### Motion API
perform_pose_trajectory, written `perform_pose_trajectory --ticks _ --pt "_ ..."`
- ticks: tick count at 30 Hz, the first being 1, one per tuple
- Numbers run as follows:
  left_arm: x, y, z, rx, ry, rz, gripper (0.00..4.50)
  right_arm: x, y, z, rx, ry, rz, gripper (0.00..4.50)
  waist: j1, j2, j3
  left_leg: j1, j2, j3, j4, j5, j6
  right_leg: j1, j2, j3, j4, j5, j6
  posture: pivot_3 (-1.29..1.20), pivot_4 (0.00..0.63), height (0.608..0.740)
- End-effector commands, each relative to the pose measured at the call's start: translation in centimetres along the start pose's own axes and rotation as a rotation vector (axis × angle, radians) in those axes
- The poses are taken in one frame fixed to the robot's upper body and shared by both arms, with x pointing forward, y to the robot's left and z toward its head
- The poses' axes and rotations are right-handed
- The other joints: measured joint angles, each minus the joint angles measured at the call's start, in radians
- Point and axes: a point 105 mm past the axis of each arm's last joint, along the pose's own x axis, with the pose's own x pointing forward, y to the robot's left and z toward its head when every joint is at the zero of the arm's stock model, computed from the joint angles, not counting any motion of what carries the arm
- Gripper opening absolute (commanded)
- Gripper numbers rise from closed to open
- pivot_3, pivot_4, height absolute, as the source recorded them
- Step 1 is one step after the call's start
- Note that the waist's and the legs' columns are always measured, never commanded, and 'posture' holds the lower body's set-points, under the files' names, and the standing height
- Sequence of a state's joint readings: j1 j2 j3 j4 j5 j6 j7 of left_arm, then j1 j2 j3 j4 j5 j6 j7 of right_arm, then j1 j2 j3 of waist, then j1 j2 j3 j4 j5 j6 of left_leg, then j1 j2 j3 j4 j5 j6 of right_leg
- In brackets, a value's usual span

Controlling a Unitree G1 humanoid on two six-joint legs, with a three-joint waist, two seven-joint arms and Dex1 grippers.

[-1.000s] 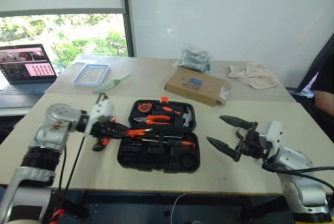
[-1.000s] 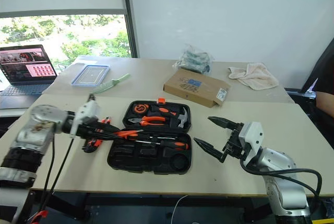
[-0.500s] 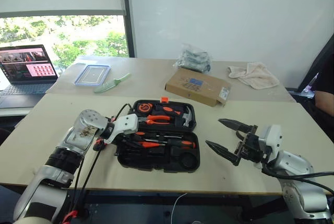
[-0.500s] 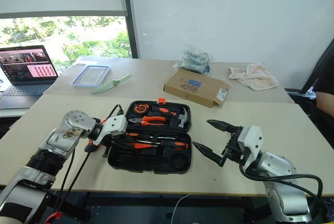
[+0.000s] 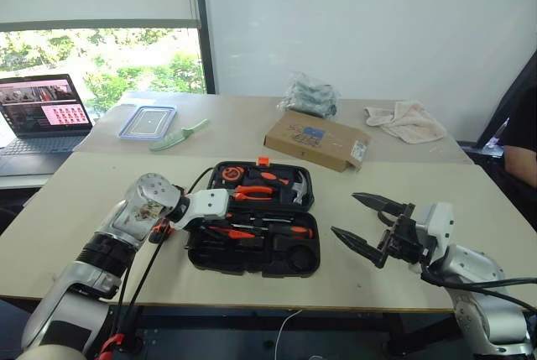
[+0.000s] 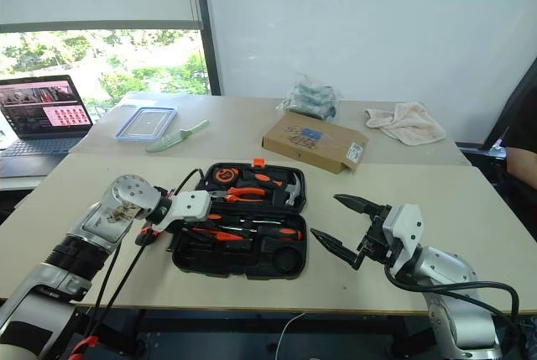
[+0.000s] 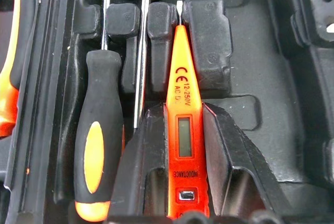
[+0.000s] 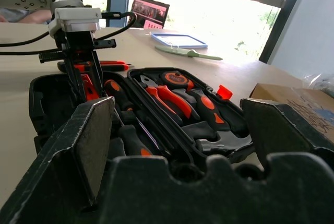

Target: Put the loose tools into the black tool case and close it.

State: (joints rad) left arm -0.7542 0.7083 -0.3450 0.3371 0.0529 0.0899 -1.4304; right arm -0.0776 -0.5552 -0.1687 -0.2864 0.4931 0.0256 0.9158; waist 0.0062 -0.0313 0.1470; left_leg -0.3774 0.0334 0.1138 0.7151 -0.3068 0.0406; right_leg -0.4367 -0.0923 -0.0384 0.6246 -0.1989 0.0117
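Since a second ago: left arm swung in from the table edge and down over the near-left part of the case; right arm unchanged.

Black plastic hinged tool case (image 5: 256,226) lying open, flat on pale table (image 5: 75,209), orange latch at far edge. Far half already stocked: orange-handled pliers and hammer (image 5: 268,184).

Left gripper (image 7: 180,145) low over near half, fingers narrowed onto slim orange tester driver (image 7: 181,119), tip pointing into a moulded slot; seated or not, cannot tell. Beside it, orange-and-black-handled screwdriver (image 7: 96,145) lying in its groove.

Right gripper (image 5: 369,224) wide open, nothing in it, hovering just right of case.

Small orange-and-black tool (image 5: 159,230) on table at case's left edge, partly hidden by arm; kind not clear.

Judged status: partway. Left: release driver, collect remaining tool, shut lid.
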Motion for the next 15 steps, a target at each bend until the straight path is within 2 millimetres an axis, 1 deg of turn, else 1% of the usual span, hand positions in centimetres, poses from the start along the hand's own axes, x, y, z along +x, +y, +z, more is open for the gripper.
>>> perform_pose_trajectory --ticks 1,6,7,9,10,12,15 --pt "0.5 -0.7 -1.5 -0.053 0.051 -0.029 0.49 0.1 -0.3 0.9 -0.034 -0.033 0.006 4.50 0.000 0.000 0.000 0.000 0.000 0.000 0.000 0.000 0.000 0.000 0.000 0.000 0.000 0.000 0.000 0.00 0.150 0.740" --pt "0.4 -0.7 -0.3 -0.061 -0.027 -0.020 0.49 0.2 -0.3 0.7 -0.030 -0.033 0.008 4.50 -0.002 0.000 0.000 0.000 0.000 0.000 0.000 0.000 0.000 0.000 0.000 0.000 0.001 0.000 0.000 0.00 0.150 0.740" --pt "0.3 -0.4 0.0 -0.057 -0.048 0.001 1.49 0.2 -0.3 0.7 -0.030 -0.034 0.008 4.50 -0.002 0.000 0.000 0.000 0.000 0.000 0.000 0.000 0.000 0.000 0.000 0.000 0.000 0.000 0.000 0.00 0.150 0.740" --pt "0.0 -0.4 0.8 -0.035 -0.092 0.002 2.05 0.2 -0.4 0.6 -0.029 -0.033 0.008 4.50 -0.001 0.000 0.000 0.000 0.000 0.000 0.000 0.000 0.000 0.000 0.000 0.000 0.000 0.000 0.000 0.00 0.150 0.740" --pt "-0.4 -0.2 1.3 -0.019 -0.124 0.012 2.61 0.1 -0.4 0.6 -0.028 -0.032 0.008 4.50 -0.001 0.000 0.000 -0.001 0.000 0.000 0.000 0.000 0.000 -0.001 0.000 0.000 0.000 0.000 0.000 0.00 0.150 0.740" --pt "-1.5 -0.3 2.4 -0.013 -0.188 0.000 3.09 0.0 -0.4 0.5 -0.026 -0.028 0.009 4.50 0.000 0.000 0.000 -0.002 0.000 0.000 0.000 0.000 0.000 -0.002 0.000 0.000 0.000 0.000 0.000 0.00 0.150 0.740" --pt "-2.6 -0.1 3.7 -0.039 -0.255 0.015 3.09 -0.1 -0.4 0.4 -0.023 -0.026 0.011 4.50 0.002 0.000 0.000 -0.005 0.000 0.000 0.002 0.000 0.000 -0.003 0.000 -0.001 0.000 0.000 0.000 0.00 0.150 0.740"
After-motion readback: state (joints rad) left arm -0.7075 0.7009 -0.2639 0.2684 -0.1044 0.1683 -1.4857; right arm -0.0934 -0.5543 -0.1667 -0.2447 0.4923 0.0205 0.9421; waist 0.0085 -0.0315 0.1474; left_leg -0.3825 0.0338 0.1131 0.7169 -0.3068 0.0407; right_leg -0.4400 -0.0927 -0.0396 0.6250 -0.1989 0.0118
